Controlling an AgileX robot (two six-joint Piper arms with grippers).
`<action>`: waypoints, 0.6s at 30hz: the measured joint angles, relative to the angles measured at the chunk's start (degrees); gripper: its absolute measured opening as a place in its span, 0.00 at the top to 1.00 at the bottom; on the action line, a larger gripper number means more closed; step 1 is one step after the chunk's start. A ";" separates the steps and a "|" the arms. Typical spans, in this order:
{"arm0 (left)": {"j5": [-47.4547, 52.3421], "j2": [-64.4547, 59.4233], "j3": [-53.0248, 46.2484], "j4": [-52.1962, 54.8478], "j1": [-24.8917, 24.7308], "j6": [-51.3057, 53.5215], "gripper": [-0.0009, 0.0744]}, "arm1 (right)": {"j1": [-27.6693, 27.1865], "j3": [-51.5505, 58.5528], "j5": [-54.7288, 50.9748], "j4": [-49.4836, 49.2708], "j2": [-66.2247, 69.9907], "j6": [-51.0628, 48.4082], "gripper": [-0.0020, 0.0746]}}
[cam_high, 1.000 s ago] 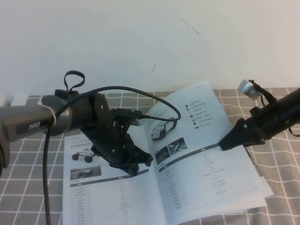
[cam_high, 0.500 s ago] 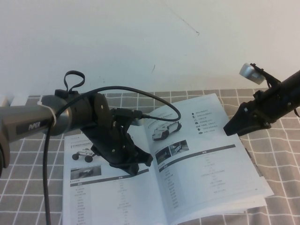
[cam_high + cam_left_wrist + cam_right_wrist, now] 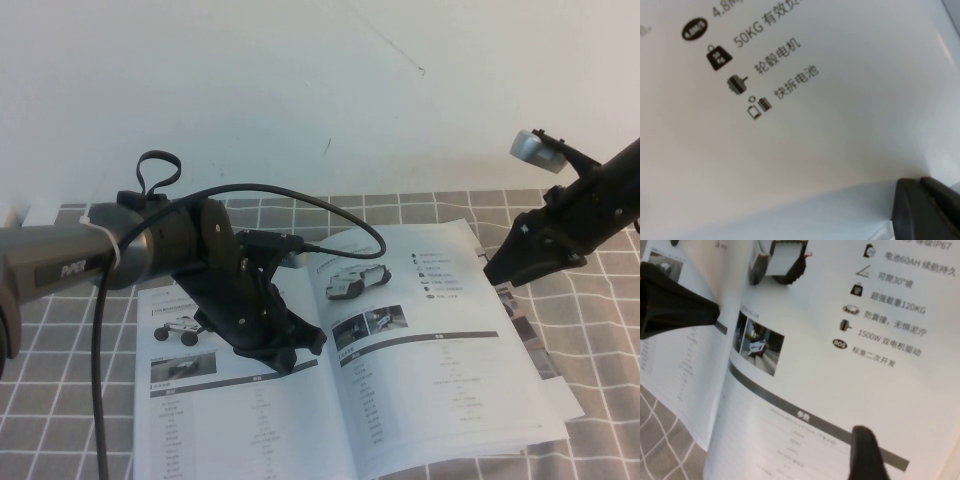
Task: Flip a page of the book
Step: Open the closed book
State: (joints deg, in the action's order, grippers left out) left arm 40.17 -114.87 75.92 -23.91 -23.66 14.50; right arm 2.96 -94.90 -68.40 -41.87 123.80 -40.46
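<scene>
The book (image 3: 250, 420) lies open on the checked cloth. Its right-hand page (image 3: 440, 370) lies nearly flat and shows a low white-and-black vehicle (image 3: 780, 260), two small photos (image 3: 757, 342) and a dark-barred table. My left gripper (image 3: 285, 350) is shut and presses down on the left leaf beside the spine; its dark fingers (image 3: 927, 210) lie together on glossy paper. My right gripper (image 3: 500, 268) hangs open above the page's far right corner, clear of the paper, holding nothing. One of its fingers (image 3: 865, 455) shows over the dark bar.
A grey-and-white checked cloth (image 3: 600, 400) covers the table, with a white wall behind. A coloured sheet (image 3: 540, 360) peeks out under the book's right edge. The left arm's black cable (image 3: 300, 195) loops above the spine.
My right gripper has lifted off the right-hand page and drawn back up to the right. The page's raised far corner has settled down flatter. The left arm has not moved.
</scene>
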 joint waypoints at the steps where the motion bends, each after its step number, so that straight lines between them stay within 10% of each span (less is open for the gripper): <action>1: 0.00 0.00 0.00 0.00 0.00 0.00 0.99 | 0.22 0.00 0.00 0.28 0.00 0.10 0.47; 18: -0.85 -0.09 0.00 -0.21 0.00 0.05 0.99 | 2.55 0.72 -0.28 7.56 3.10 4.69 0.47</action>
State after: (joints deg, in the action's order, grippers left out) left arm 39.32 -114.96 75.92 -24.12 -23.66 14.55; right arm 5.52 -94.18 -68.68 -34.31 126.90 -35.77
